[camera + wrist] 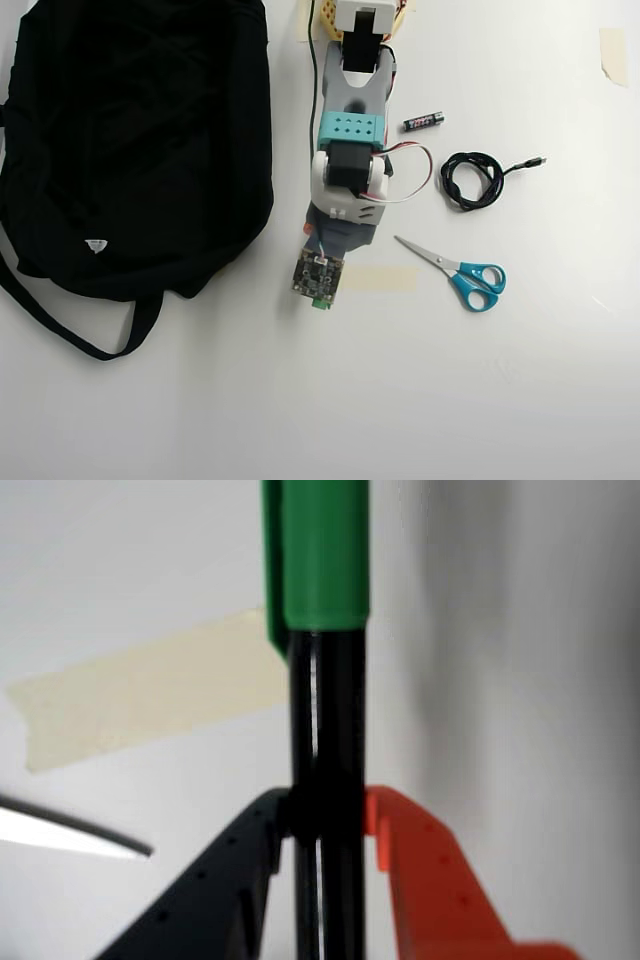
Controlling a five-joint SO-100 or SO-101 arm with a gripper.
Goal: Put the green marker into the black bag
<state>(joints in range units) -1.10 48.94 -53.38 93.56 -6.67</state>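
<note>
In the wrist view the green marker [325, 680] stands upright in the middle, black barrel below and green cap at the top. My gripper [326, 815] is shut on its barrel, black finger [240, 860] on the left and orange finger [420, 870] on the right. In the overhead view the arm reaches down the middle and the gripper [320, 290] is under the wrist camera; only the marker's green tip [319, 303] shows. The black bag [130, 140] lies at the upper left, its strap [70, 325] trailing below, apart from the gripper.
A strip of beige tape [385, 278] lies on the white table right of the gripper, also in the wrist view [150, 690]. Blue-handled scissors [460, 272], a coiled black cable [472, 180] and a small black battery [423, 121] lie to the right. A scissor blade tip [70, 835] shows in the wrist view.
</note>
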